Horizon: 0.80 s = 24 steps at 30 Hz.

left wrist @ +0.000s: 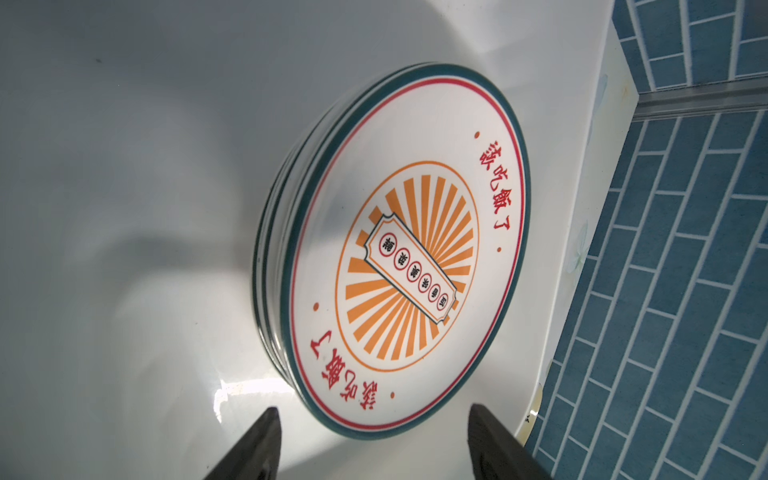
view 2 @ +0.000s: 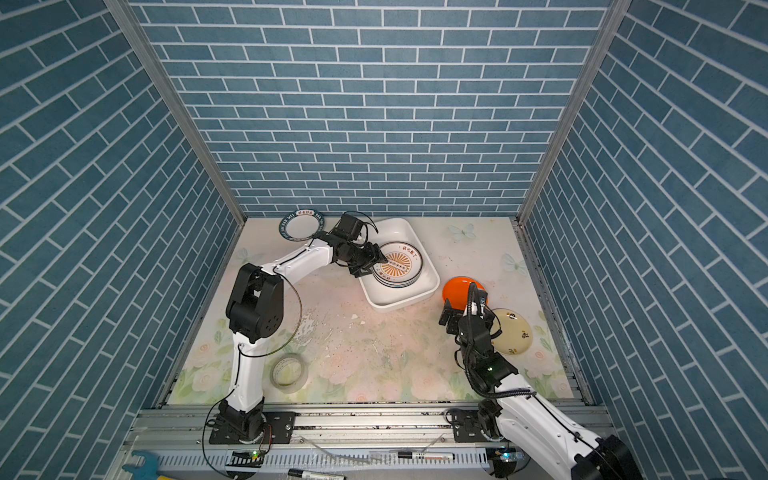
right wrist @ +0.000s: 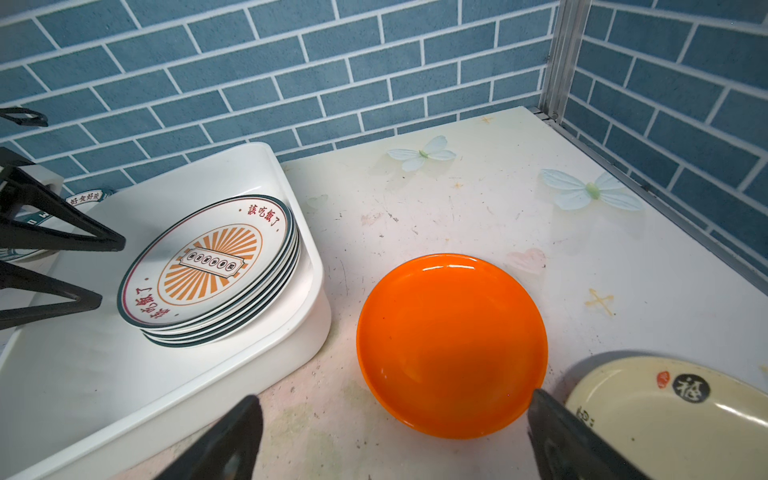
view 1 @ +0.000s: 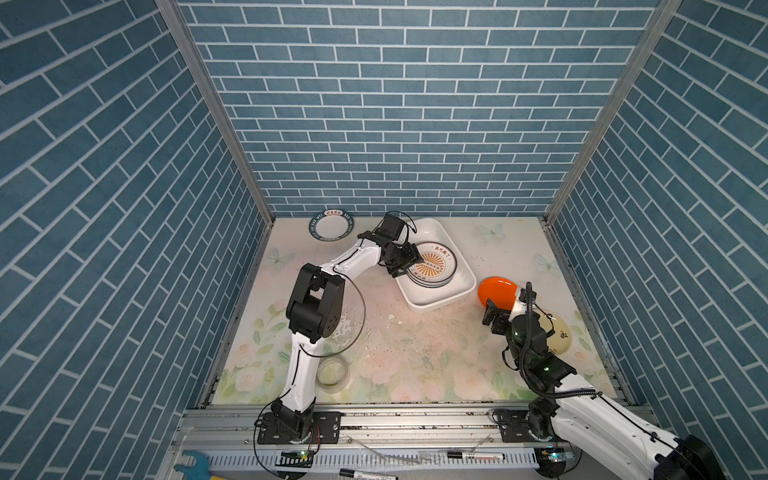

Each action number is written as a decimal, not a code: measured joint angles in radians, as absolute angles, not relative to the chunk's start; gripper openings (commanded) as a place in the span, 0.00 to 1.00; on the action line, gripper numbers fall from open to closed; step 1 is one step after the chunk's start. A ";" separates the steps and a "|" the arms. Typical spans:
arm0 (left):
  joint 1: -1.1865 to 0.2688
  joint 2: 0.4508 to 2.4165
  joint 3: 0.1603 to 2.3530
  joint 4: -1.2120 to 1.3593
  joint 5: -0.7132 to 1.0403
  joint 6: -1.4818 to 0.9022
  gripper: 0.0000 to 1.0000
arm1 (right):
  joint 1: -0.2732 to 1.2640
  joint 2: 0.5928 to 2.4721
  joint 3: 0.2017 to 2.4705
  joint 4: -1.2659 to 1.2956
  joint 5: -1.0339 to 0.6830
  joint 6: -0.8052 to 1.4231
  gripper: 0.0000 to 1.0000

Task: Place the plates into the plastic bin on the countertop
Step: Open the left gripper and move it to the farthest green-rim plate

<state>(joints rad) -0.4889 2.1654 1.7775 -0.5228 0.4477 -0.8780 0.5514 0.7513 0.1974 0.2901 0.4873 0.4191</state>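
Blue brick-pattern walls (view 1: 415, 124) enclose a flower-printed table (view 1: 415, 353), where the white plastic bin (view 1: 432, 305) at 12 o'clock holds a stack of plates (view 1: 436, 266), sunburst on top. The left hand (view 1: 407, 266) hangs at the stack's rim, spread and gripping nothing. The right hand (right wrist: 395, 397), spread wide, hovers by the orange plate (view 1: 496, 291) at 3 o'clock. A pale yellow plate (view 1: 561, 332) lies at 4 o'clock, a green-rimmed plate (view 1: 331, 226) at 11 o'clock.

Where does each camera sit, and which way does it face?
A top view: high in front, looking down at the countertop; left arm, right arm show.
A top view: beside it, same aim; same arms.
Left wrist: over the bin, facing the stack; left gripper shows.
Right wrist: low, facing the orange plate; right gripper shows.
All four share the stack.
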 measured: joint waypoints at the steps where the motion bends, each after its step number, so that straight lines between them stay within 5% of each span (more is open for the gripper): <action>1: -0.490 2.167 1.782 -0.526 0.445 -0.876 0.74 | 0.551 0.750 0.197 0.290 0.487 0.419 0.99; 12: -0.500 2.139 1.753 -0.498 0.402 -0.862 0.84 | 0.551 0.747 0.197 0.292 0.477 0.418 0.98; 24: -0.433 1.768 1.562 -0.373 0.254 -0.804 0.92 | 0.551 0.759 0.197 0.324 0.340 0.393 0.98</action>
<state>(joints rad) -0.4328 1.7679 1.5616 -0.3733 0.2539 -0.8036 0.5507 0.7593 0.1974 0.3237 0.3405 0.3935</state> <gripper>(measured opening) 0.914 0.985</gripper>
